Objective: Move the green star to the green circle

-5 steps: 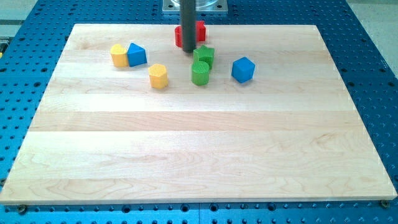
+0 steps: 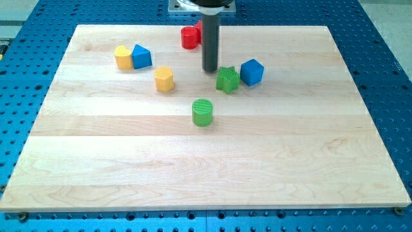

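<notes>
Overhead and slightly angled, one camera looks down on a pale wooden board (image 2: 206, 167) resting on a blue perforated table (image 2: 380, 38); no brand, label or writing can be read anywhere.

Going left to right: at the far left sits a yellow block (image 2: 123, 57), shape unclear, touching a blue block (image 2: 141, 57) with a peaked top on its right; nearer and to the right stands a yellow block with angled sides (image 2: 164, 78), apart from both; further right and nearer again is the green circle (image 2: 202, 112), an upright cylinder standing alone; at the far edge a red block (image 2: 190, 37) is partly hidden behind the dark rod (image 2: 210, 38).

My tip (image 2: 210, 70) comes down just left of the green star (image 2: 227, 79), on its far side, very close, though contact cannot be made out; the arm carries no hand or gripper, only this rod, so nothing is being held.

Next comes the green star itself, lying flat in the far half of the board, right of centre; its points spread evenly, so no long axis or heading shows; it lies apart from the green circle, which is nearer and to its left; a blue cube (image 2: 252, 71) sits just beside the star on its right.
</notes>
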Controlling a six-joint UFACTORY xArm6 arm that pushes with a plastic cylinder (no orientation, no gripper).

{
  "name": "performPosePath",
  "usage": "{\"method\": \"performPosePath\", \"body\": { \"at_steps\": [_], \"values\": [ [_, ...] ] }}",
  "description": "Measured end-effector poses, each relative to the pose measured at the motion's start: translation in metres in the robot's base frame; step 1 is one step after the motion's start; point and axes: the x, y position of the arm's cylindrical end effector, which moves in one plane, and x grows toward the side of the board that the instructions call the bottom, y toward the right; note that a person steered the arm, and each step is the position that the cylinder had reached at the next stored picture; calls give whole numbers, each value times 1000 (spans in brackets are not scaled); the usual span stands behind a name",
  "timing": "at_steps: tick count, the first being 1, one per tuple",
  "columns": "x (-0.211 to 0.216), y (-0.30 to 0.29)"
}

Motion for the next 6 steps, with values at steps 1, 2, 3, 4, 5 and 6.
{"method": "performPosePath", "body": {
  "at_steps": [1,2,3,4,5,6],
  "values": [
    [43,11],
    [121,12],
    [98,28],
    [144,64],
    [172,48],
    [172,34]
  ]
}}
